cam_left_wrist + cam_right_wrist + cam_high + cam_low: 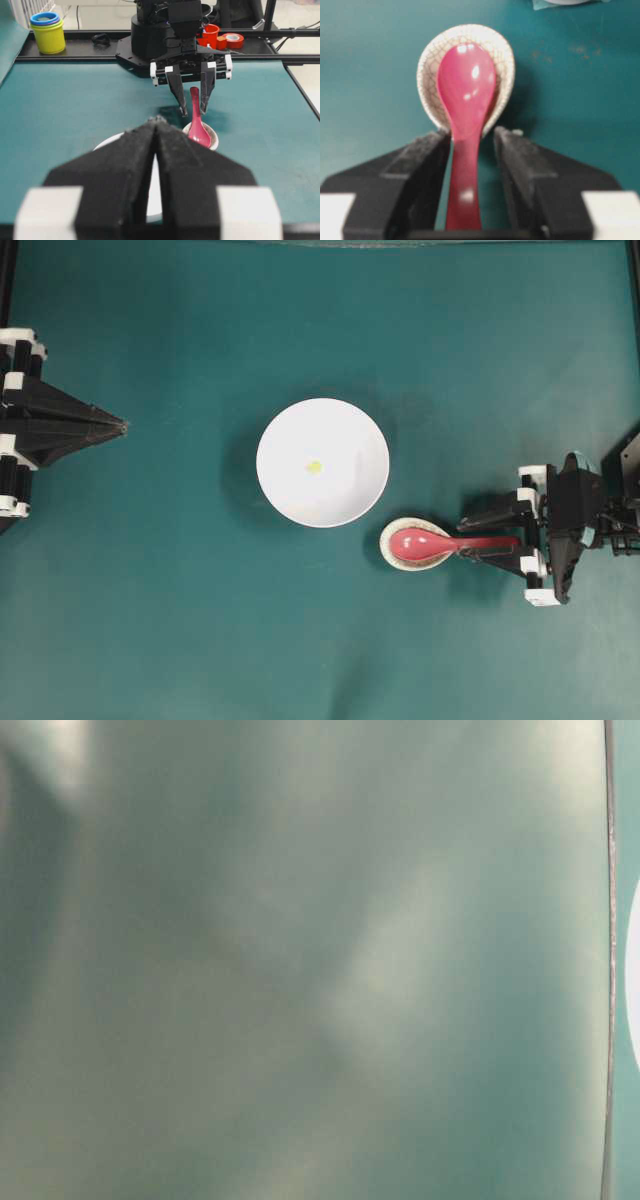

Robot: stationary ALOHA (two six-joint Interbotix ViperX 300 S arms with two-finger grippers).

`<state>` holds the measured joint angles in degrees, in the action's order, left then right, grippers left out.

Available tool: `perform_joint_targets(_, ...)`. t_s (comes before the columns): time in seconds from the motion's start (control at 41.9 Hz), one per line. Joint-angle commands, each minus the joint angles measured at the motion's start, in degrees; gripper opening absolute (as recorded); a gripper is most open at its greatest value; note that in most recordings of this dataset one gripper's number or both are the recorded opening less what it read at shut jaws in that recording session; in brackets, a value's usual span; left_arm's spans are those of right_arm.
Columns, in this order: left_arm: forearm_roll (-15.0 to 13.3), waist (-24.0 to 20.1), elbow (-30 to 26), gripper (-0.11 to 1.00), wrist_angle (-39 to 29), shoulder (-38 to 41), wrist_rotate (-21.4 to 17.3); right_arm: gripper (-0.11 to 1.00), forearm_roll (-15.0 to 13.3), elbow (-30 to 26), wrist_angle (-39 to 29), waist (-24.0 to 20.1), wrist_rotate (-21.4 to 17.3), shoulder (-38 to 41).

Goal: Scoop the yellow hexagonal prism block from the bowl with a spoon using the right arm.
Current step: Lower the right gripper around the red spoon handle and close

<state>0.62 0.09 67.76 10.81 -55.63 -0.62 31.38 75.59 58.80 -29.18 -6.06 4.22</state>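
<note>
Red-pink spoon handle end hidden between spread right gripper fingers; left gripper pressed together.

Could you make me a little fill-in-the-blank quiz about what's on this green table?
1. The tiny yellow block lies inside the white ____.
2. The scoop of the red-pink spoon sits in a speckled oval ____.
3. The right gripper has its fingers on either side of the spoon's ____, jaws open.
4. The left gripper has its jaws ____.

Missing words: bowl; rest; handle; shut
</note>
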Motion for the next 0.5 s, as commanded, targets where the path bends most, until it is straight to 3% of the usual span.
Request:
perform_joint_targets(0.0, 0.09, 0.0, -0.88, 0.0, 0.26, 0.53, 0.0, 0.48, 0.18, -0.09, -0.09, -0.44, -0.09, -0.53)
perform_joint_targets(0.478, 0.18, 0.0, -0.88, 0.0, -0.18, 0.53, 0.0, 0.48, 0.18, 0.18, -0.35, -0.7, 0.0, -0.53)
